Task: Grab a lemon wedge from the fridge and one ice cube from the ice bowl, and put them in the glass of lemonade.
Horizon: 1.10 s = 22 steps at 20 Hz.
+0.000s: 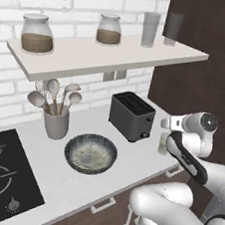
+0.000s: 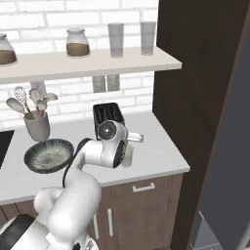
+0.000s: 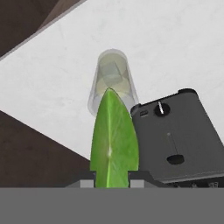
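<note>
In the hand view my gripper is shut on the lemon wedge, a bright green-yellow slice pointing away from the hand. Its tip lies over the rim of the glass of lemonade, which stands on the white counter beside the black toaster. From the left base view, the glass is partly hidden behind my wrist. The ice bowl sits to the left of the toaster, with a pale ice cube inside. The grey fridge stands at the far right.
A grey utensil cup stands behind the bowl, and the black cooktop lies at the left. A shelf above carries jars and two tall glasses. A dark brown cabinet walls the counter's right end.
</note>
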### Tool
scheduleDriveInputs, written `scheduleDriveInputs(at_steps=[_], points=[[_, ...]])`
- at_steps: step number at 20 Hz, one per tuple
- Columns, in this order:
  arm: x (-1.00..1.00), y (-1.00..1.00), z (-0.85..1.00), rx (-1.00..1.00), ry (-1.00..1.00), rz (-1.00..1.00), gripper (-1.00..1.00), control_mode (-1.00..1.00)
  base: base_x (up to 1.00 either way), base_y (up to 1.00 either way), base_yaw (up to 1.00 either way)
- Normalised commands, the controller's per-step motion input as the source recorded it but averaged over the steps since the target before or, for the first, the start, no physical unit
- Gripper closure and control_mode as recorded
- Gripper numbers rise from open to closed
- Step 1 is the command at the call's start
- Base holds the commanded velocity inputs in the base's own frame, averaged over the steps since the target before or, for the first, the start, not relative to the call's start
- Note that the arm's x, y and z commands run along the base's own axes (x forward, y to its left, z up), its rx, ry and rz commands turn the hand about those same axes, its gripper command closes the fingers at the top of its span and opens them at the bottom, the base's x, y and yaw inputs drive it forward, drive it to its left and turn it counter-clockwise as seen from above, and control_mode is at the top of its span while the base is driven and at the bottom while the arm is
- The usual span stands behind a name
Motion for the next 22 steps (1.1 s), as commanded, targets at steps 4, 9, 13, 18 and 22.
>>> scheduleDriveInputs(at_steps=[4, 9, 13, 18, 22], points=[[0.39, 0.00, -0.17, 0.00, 0.00, 0.00, 1.00, -1.00, 0.00, 0.00, 0.00], [0.45, 0.00, -0.16, 0.00, 0.00, 0.00, 1.00, -1.00, 0.00, 0.00, 0.00], [0.34, 0.00, -0.17, 0.00, 0.00, 0.00, 1.00, -1.00, 0.00, 0.00, 0.00], [0.05, -0.08, -0.19, 0.00, 0.00, 0.00, 1.00, -1.00, 0.00, 0.00, 0.00], [0.08, -0.06, -0.17, 0.00, 0.00, 0.00, 1.00, -1.00, 0.00, 0.00, 0.00]])
